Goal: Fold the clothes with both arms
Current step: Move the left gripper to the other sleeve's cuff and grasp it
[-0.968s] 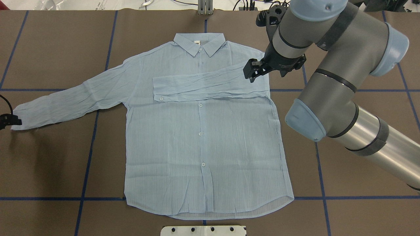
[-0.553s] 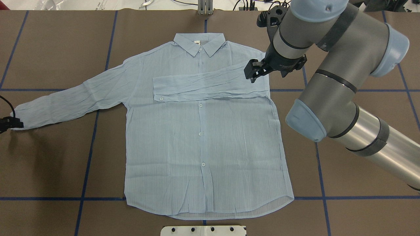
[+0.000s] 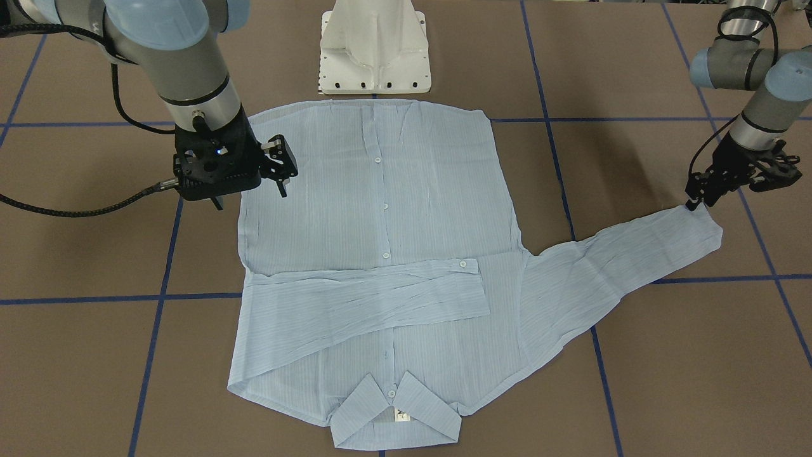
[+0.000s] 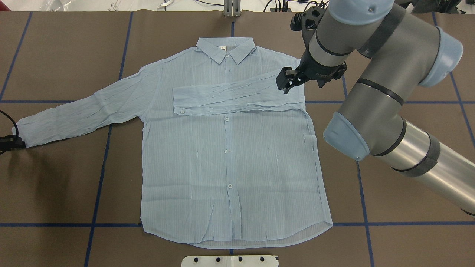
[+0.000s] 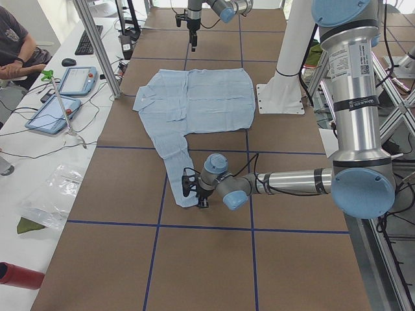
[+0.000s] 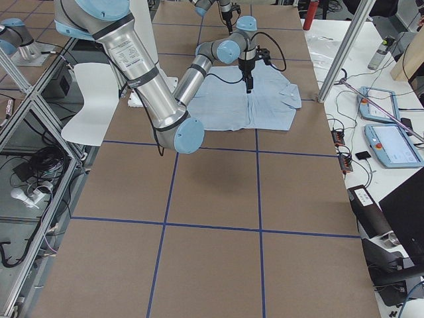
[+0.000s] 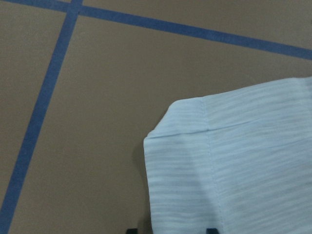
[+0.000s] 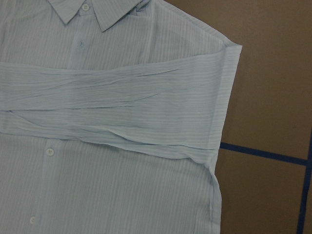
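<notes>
The light-blue striped shirt lies flat and face up on the brown table, collar at the far side. One sleeve is folded across the chest. The other sleeve stretches out to the side, also seen in the front-facing view. My left gripper is low at this sleeve's cuff, and its open fingertips straddle the cuff's edge. My right gripper hovers open and empty over the shoulder end of the folded sleeve.
The white pedestal base stands at the shirt's hem side. Blue tape lines cross the table. A side bench with tablets and a seated person lies beyond the collar side.
My left gripper has crept a little along the cuff's end toward the robot's side. The right gripper and the shirt have hardly moved.
</notes>
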Controlling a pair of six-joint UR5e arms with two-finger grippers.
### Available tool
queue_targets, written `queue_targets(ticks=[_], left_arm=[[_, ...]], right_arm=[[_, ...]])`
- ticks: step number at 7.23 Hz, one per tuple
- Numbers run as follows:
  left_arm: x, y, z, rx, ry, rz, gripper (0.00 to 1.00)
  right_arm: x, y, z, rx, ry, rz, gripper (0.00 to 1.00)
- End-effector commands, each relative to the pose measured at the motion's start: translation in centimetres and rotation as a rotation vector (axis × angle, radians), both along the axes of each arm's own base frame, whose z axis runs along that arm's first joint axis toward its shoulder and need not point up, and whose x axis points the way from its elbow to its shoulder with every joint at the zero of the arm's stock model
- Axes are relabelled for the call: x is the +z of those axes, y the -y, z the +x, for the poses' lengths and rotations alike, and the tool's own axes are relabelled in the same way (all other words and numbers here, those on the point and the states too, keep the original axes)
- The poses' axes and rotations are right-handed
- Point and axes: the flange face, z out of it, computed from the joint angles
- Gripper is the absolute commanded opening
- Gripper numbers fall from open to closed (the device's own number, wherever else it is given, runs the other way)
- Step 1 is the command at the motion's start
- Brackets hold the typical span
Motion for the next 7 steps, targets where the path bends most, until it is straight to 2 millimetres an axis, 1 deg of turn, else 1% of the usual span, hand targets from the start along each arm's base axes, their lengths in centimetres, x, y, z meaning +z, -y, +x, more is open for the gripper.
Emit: queue_targets(ticks=[1, 2, 3, 4, 5, 6, 7], left_arm=[[-0.2, 0.0, 0.0, 0.003, -0.002, 0.006, 0.35], [-0.5, 0.0, -0.2, 0.000, -0.005, 0.009, 0.18], [-0.7, -1.0, -1.0, 0.002, -0.005, 0.009, 0.04], [-1.8, -1.3, -1.2, 0.005, -0.019, 0.020, 0.00], [-1.6, -1.3, -1.1, 0.008, -0.013, 0.012, 0.00], [-2.9, -1.1, -0.8, 0.010, -0.030, 0.027, 0.00], [-5.9, -0.5, -0.3, 0.020, -0.049, 0.028, 0.00]], right_arm=[[0.0, 0.0, 0.0, -0.001, 0.001, -0.001, 1.00], [0.1, 0.0, 0.1, -0.002, 0.001, -0.001, 1.00], [0.1, 0.0, 0.1, 0.000, 0.001, -0.003, 1.00], [0.3, 0.0, 0.1, 0.000, -0.001, -0.005, 1.00], [0.4, -0.1, 0.2, 0.000, -0.002, -0.006, 1.00], [0.5, 0.0, 0.2, 0.001, -0.004, -0.007, 1.00], [1.0, -0.2, 0.4, -0.001, -0.006, -0.010, 1.00]])
